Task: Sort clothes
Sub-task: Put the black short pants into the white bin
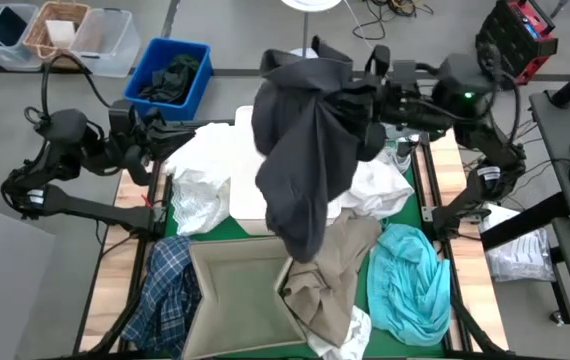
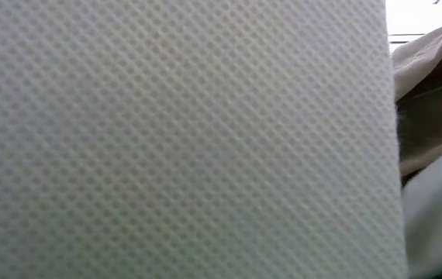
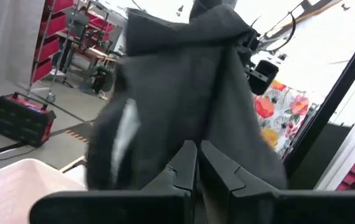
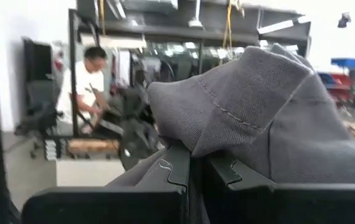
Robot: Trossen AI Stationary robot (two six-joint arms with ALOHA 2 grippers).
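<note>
From above, the dark grey garment (image 1: 300, 150) hangs limp and soft from the right tool (image 1: 357, 100), draping down over white clothes (image 1: 200, 180); the left tool (image 1: 160, 150) waits beside them. The low view is blocked by dimpled white fabric (image 2: 182, 139). Left wrist: fingers (image 3: 187, 165) pressed together, empty. Right wrist: fingers (image 4: 177, 165) pinch a thick seamed fold; light, best gripped at a bunched edge.

No text, label, brand, number or sign can be read in any view.
</note>
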